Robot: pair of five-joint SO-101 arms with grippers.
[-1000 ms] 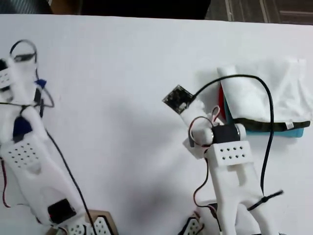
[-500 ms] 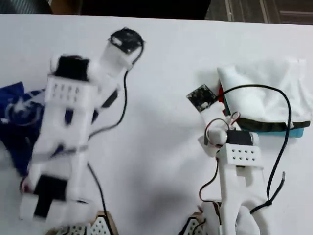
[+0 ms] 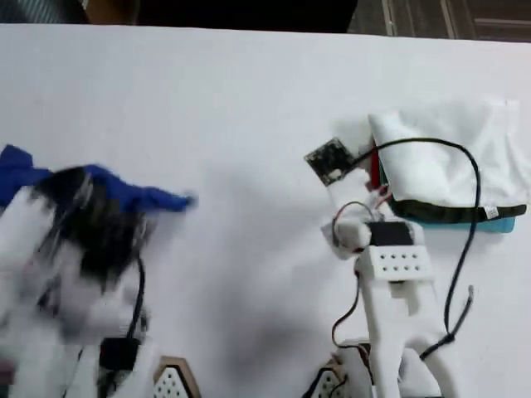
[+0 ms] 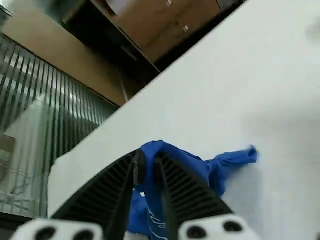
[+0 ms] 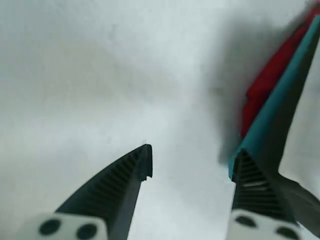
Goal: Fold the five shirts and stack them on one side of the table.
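A crumpled blue shirt [image 3: 141, 197] lies on the white table [image 3: 249, 99] at the left, with one tip stretched toward the middle. My left arm [image 3: 83, 240] is a blur over it. My left gripper [image 4: 148, 167] is shut on the blue shirt [image 4: 200, 162]. At the right a folded stack has a white shirt [image 3: 440, 157] on top, over a dark one, a teal one [image 3: 452, 224] and a red one [image 3: 375, 170]. My right gripper [image 5: 195, 162] hangs open beside that stack's teal edge [image 5: 280, 95] and red edge [image 5: 267, 77], holding nothing.
The right arm [image 3: 390, 265] stands in front of the stack, its black cable [image 3: 465, 207] looping over the white shirt. The arm bases [image 3: 174, 383] sit at the near edge. A dark gap and furniture lie beyond the far table edge.
The left arm swung from the table's middle back to the near left, and the blue shirt's tip now stretches rightward. The right arm edged toward the stack and then slightly back.
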